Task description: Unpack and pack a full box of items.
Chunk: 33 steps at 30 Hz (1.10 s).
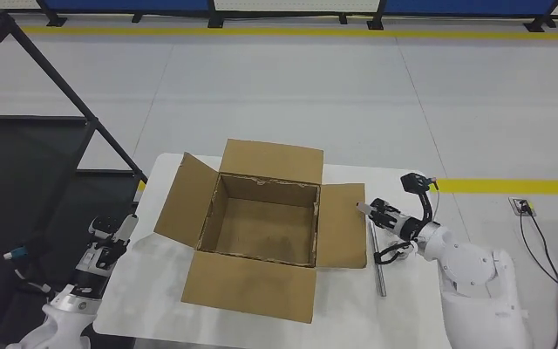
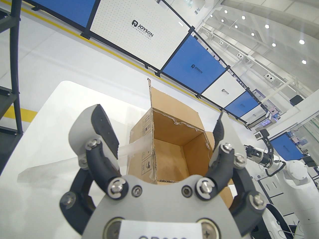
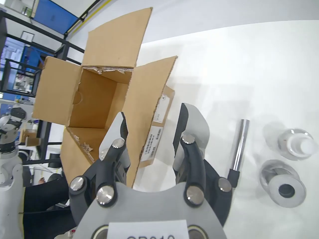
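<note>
White arms, black cables, grey-black grippers (silver screws)

the box stands in the middle of the table, its four flaps spread outward to left, right, front and back. a metal rod lies flat on the table just right of the right flap, along its edge. beyond the rod from the box, a metal fitting and a second fitting sit side by side. the right gripper hangs at the right flap's outer edge; the left gripper is at the table's left edge, well apart from the box.
</note>
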Tool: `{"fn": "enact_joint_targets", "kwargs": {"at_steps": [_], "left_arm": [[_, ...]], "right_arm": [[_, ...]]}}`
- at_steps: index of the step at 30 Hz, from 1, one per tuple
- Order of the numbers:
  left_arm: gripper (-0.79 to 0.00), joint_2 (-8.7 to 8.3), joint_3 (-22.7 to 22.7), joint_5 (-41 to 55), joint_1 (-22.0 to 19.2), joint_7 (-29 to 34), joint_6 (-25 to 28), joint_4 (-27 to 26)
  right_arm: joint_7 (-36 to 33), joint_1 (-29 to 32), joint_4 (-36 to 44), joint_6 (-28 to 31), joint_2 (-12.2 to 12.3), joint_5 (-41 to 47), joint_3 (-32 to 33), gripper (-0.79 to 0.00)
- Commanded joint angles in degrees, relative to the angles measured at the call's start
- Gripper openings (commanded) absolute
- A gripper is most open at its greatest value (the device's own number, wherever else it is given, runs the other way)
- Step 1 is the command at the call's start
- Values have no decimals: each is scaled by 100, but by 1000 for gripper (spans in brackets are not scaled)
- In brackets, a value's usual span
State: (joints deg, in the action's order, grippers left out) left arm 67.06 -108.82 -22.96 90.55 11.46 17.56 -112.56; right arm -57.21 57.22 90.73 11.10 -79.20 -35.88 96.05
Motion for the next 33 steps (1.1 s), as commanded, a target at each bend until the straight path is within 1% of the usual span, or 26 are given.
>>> {"fn": "enact_joint_targets", "kwargs": {"at_steps": [1,5,21,33], "left_arm": [[0,0,0,0,0,0,0,0],[0,0,0,0,0,0,0,0],[0,0,0,0,0,0,0,0],[0,0,0,0,0,0,0,0]], "right_arm": [[-50,-106,-200,96,26,186,-4,-434],[-84,-280,-499,207,65,409,-96,-465],[-77,-931,-1306,196,167,631,-757,-431],[63,-1569,-2093,228,197,667,-1287,-434]]}}
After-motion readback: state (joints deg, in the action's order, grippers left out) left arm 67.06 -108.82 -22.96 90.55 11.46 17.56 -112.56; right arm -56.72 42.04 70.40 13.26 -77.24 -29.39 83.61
